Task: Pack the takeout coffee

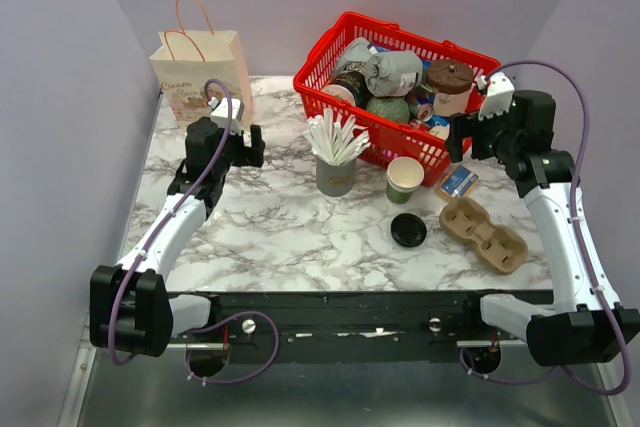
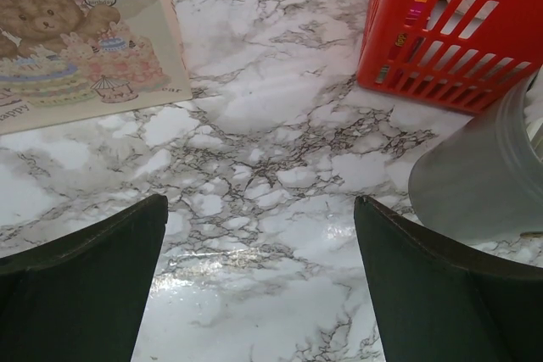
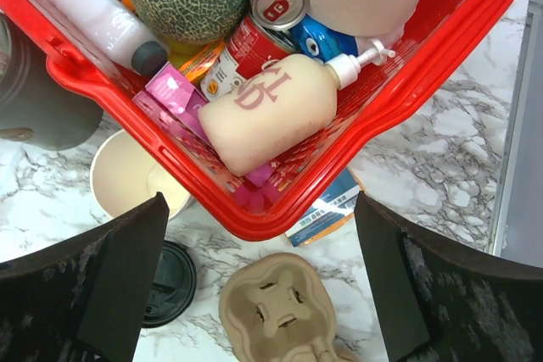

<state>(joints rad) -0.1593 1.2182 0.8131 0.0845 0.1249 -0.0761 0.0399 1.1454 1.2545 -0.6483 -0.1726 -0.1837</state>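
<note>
Evidently finds the takeout coffee (image 1: 404, 179) uncapped just in front of the red basket (image 1: 320, 50), black lid (image 1: 408, 230) flat beside the cup carrier (image 1: 484, 234), seemingly laid out for assembling. Holds left gripper (image 1: 256, 146) and right gripper (image 1: 459, 137) spread wide, empty, flanking the basket. Offers bare counter (image 1: 280, 217) leftward, toward the paper bag (image 1: 200, 72).

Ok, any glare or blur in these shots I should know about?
Left wrist view: bright glare on the marble table low in frame, and the grey cup at the right edge is soft. Right wrist view: the red basket is sharp. Top view: even light.
</note>
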